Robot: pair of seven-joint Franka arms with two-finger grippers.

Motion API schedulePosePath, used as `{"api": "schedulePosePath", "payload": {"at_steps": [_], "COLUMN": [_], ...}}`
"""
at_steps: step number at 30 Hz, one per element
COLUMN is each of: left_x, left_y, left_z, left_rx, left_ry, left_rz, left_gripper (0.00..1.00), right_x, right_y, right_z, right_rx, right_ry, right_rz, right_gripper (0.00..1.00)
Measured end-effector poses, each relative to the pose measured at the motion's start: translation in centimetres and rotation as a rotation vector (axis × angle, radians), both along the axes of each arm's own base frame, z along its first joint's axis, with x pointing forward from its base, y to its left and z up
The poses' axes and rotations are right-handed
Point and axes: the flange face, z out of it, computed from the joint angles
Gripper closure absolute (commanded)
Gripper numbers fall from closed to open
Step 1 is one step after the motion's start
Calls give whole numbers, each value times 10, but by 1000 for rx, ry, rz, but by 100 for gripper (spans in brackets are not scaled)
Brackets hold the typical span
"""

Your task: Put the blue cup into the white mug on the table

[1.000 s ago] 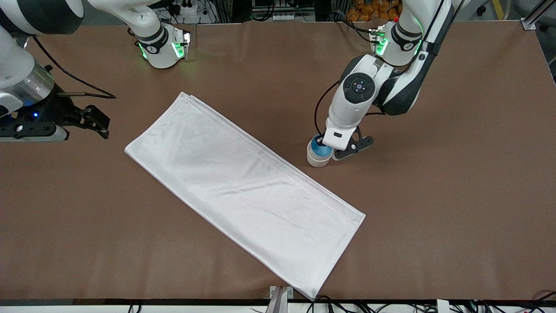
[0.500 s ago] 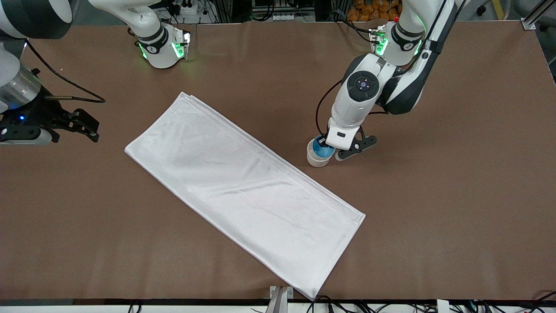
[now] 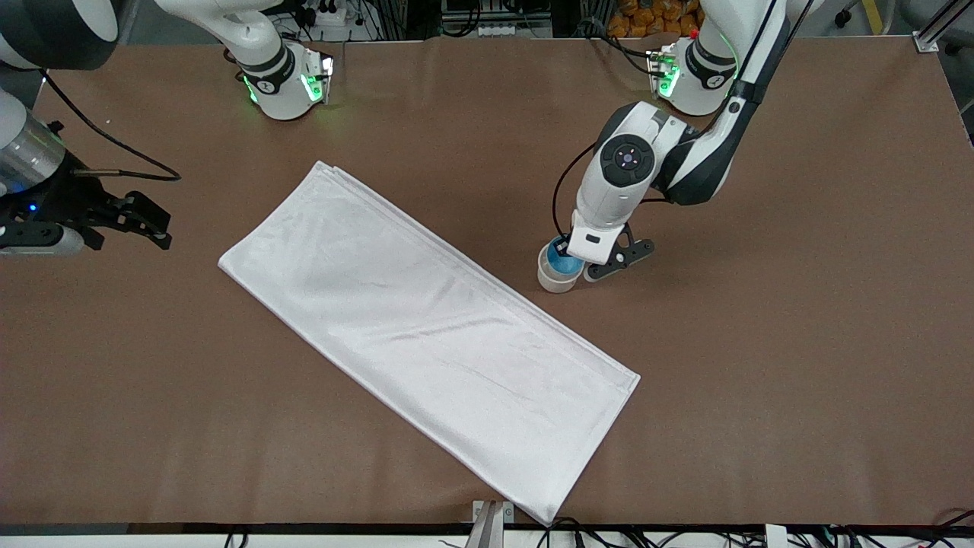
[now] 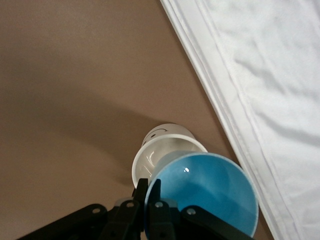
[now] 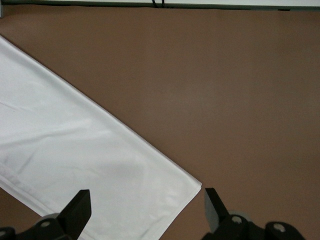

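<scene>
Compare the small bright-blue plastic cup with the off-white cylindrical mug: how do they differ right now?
The bright-blue plastic cup is pinched at its rim by the shut left gripper, held over the off-white cylindrical mug; the mug stands free on the brown table beside the white folded cloth. The cup is blue inside; the mug's interior is pale. Both are small, round and open-topped. The right gripper waits open at its end of the table.

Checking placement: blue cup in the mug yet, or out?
Not seated: left gripper pinches the blue cup by its rim over the white mug, whose inside shows.
</scene>
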Motion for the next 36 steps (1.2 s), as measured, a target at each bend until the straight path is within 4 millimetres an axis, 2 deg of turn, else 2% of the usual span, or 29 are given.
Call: {"api": "schedulePosePath", "payload": {"at_steps": [8, 9, 10, 11, 23, 29, 33, 36], "left_x": [2, 2, 2, 3, 5, 16, 33, 50], "left_y": [-1, -1, -2, -2, 0, 5, 22, 48], "left_z": [-10, -12, -13, -14, -16, -4, 12, 26], "left_rx": [-5, -6, -7, -7, -8, -22, -19, 7], "left_ry": [-6, -6, -7, -7, -8, -31, -48, -50], "left_rz": [1, 1, 2, 2, 7, 24, 20, -39], "left_gripper": [100, 89, 47, 0, 0, 0, 0, 0], "right_x": [0, 0, 0, 0, 1, 2, 2, 2], "right_y": [0, 1, 1, 1, 3, 4, 4, 4], "right_z": [-2, -3, -3, -3, -7, -10, -10, -11], "right_rx": [0, 0, 0, 0, 1, 0, 0, 0], "right_ry": [4, 5, 6, 7, 6, 11, 12, 13], "right_rz": [1, 1, 1, 1, 5, 7, 7, 7], "right_gripper": [0, 0, 0, 0, 0, 0, 0, 0]}}
